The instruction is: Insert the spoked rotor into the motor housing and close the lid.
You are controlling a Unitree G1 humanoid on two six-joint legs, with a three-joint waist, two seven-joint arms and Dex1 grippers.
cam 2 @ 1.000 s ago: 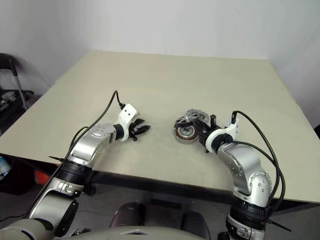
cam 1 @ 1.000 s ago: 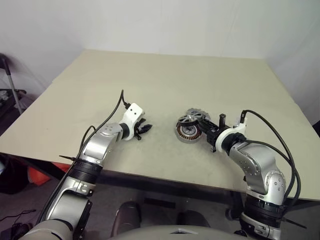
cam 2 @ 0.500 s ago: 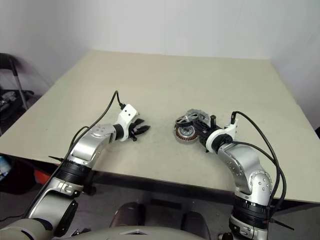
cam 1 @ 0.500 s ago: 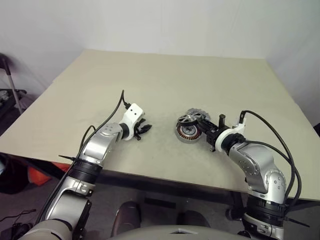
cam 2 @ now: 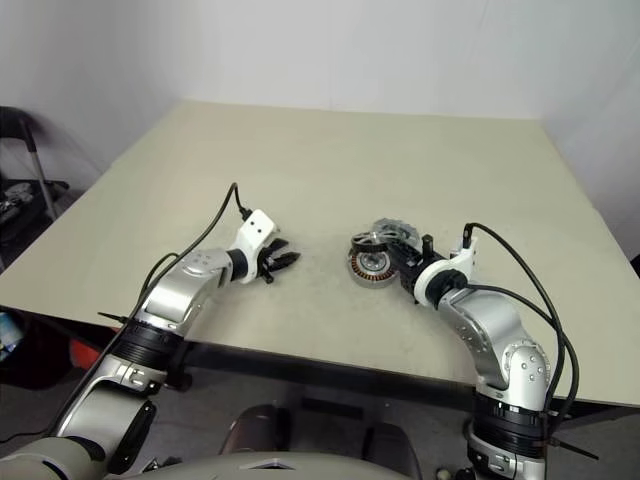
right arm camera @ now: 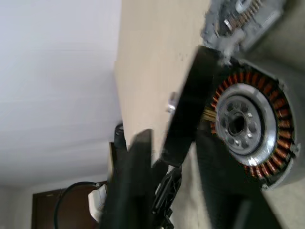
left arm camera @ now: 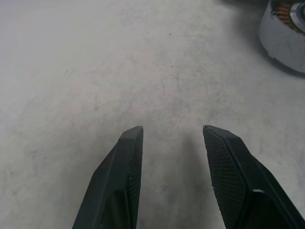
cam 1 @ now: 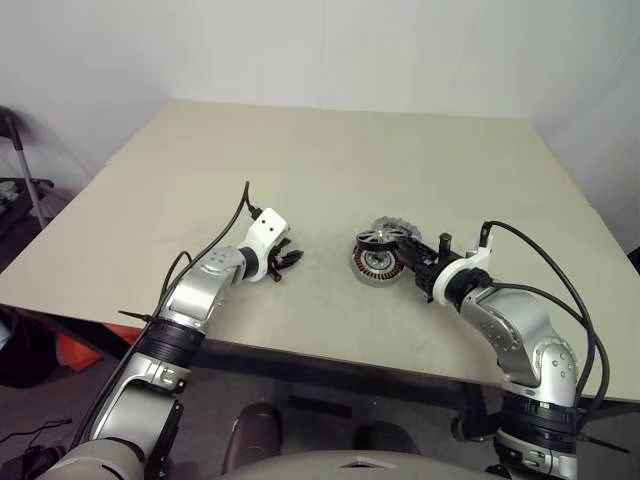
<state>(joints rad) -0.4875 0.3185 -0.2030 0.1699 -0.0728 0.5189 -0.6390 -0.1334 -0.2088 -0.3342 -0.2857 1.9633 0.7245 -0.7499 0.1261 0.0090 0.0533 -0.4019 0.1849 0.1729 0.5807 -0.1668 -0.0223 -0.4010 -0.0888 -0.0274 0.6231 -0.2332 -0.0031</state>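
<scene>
Right gripper (cam 2: 407, 272): fingers parted, spoked rotor (right arm camera: 183, 112) edge-on between them; grip or contact cannot be told.
Left gripper (left arm camera: 172, 138): fingers apart, empty, over bare table (cam 1: 300, 170).
Motor housing (cam 1: 375, 264): on table just ahead of right gripper, copper windings exposed.
Lid (cam 1: 391, 232): just behind housing.

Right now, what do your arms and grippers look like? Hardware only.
Both arms are silver-grey metal with black joint bands and white wrist housings. A black cable loops from each forearm to its wrist. The left gripper and right gripper each have two black fingers; the left's inner pads are finely textured.
</scene>
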